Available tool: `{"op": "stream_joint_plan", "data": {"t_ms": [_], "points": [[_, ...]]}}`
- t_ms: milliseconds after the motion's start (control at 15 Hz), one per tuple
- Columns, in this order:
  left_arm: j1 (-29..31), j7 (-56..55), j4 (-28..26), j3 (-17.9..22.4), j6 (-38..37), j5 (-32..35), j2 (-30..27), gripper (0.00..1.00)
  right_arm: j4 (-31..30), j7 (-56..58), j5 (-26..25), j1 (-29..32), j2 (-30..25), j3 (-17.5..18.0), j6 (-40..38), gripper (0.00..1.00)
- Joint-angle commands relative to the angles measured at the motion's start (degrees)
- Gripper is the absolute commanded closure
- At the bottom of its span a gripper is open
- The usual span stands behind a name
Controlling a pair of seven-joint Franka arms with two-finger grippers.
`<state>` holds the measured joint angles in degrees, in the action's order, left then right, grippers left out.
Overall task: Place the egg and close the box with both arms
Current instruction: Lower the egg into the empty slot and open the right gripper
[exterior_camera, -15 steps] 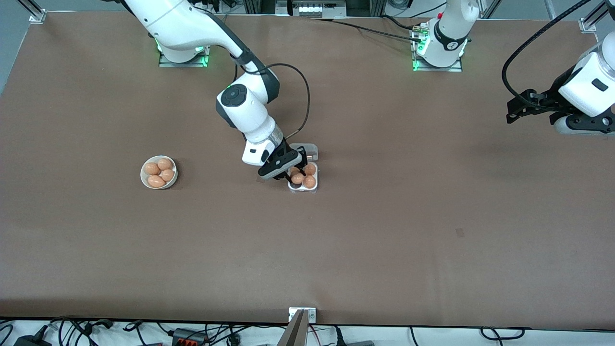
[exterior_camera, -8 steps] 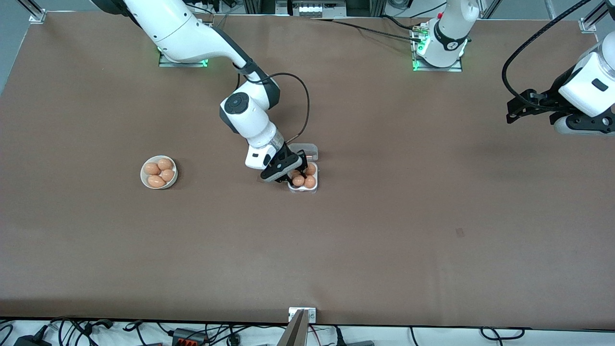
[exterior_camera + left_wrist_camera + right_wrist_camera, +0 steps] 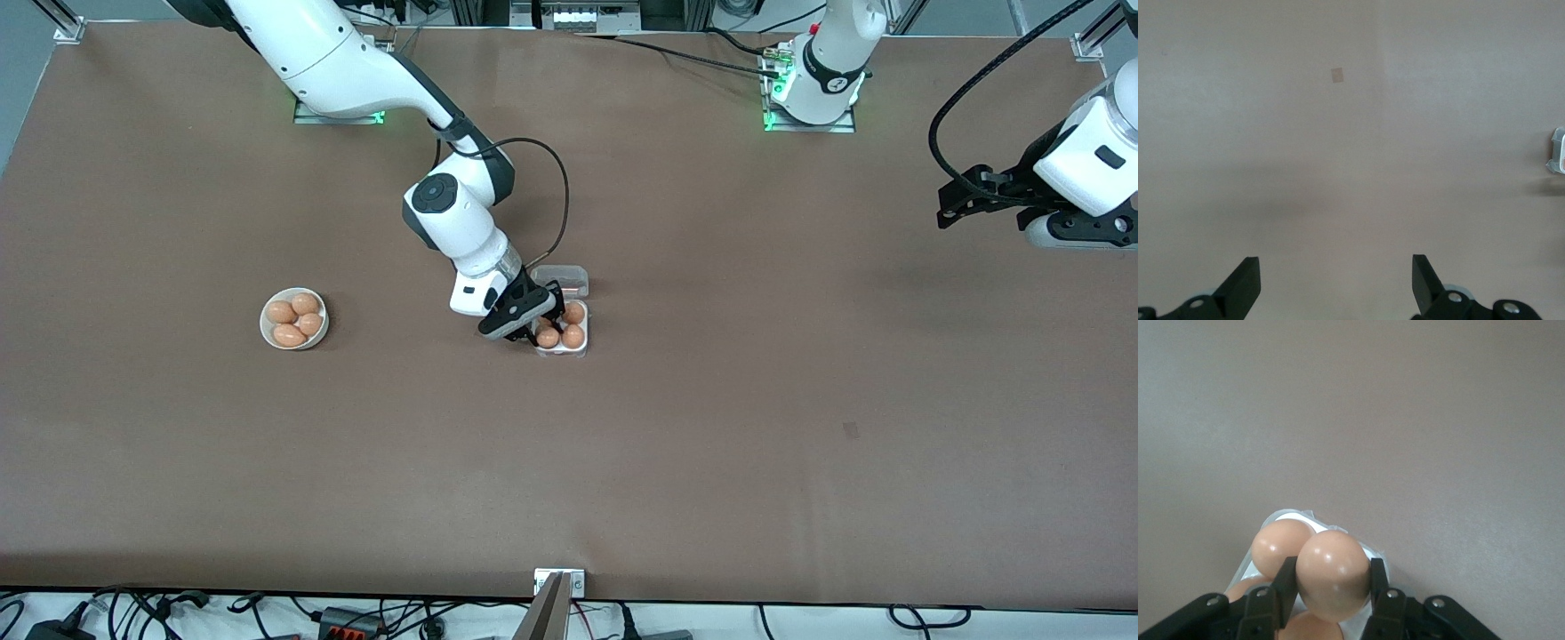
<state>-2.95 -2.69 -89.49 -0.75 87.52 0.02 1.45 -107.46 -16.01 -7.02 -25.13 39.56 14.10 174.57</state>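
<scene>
My right gripper (image 3: 544,327) is shut on an orange-brown egg (image 3: 547,337) and holds it low over the box (image 3: 560,352), at the cell nearest the front camera on the right arm's side. In the right wrist view the egg (image 3: 1331,577) sits between the black fingers (image 3: 1286,583), with three other eggs (image 3: 1281,543) in the box (image 3: 1288,515) around it. The clear lid (image 3: 564,277) stands open, farther from the front camera than the tray. My left gripper (image 3: 956,203) waits open and empty over bare table at the left arm's end; its wrist view (image 3: 1336,287) shows the table and, at the right edge, an end of the box.
A round white bowl (image 3: 265,327) with several eggs stands toward the right arm's end of the table. A small tape mark (image 3: 851,430) lies on the brown table top. A metal bracket (image 3: 559,582) sits at the table's front edge.
My right gripper has come down with the egg onto the box and shifted slightly toward the right arm's end. The left arm has not moved.
</scene>
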Motion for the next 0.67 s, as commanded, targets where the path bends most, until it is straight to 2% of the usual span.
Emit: {"op": "stream_joint_plan", "data": {"t_ms": [0, 67, 200, 467, 600], "points": [[0.23, 0.41, 1.60, -0.04, -1.21, -0.64, 0.83, 0.00, 0.84, 0.63, -0.46, 0.26, 0.69, 0.14, 1.03, 0.34], [0.23, 0.41, 1.60, -0.04, -1.21, -0.64, 0.83, 0.00, 0.84, 0.28, -0.37, 0.26, 0.69, 0.14, 1.03, 0.25], [0.23, 0.41, 1.60, -0.04, -1.13, -0.64, 0.83, 0.00, 0.84, 0.01, -0.28, 0.26, 0.69, 0.14, 1.03, 0.18], [0.14, 0.50, 1.60, -0.04, -1.13, -0.64, 0.83, 0.00, 0.84, -0.17, -0.02, 0.78, -0.27, -0.03, 0.94, 0.16], [0.23, 0.50, 1.60, -0.04, -1.13, -0.64, 0.83, 0.00, 0.50, 0.45, 0.07, 1.05, -3.77, -0.73, -1.94, 0.00]]}}
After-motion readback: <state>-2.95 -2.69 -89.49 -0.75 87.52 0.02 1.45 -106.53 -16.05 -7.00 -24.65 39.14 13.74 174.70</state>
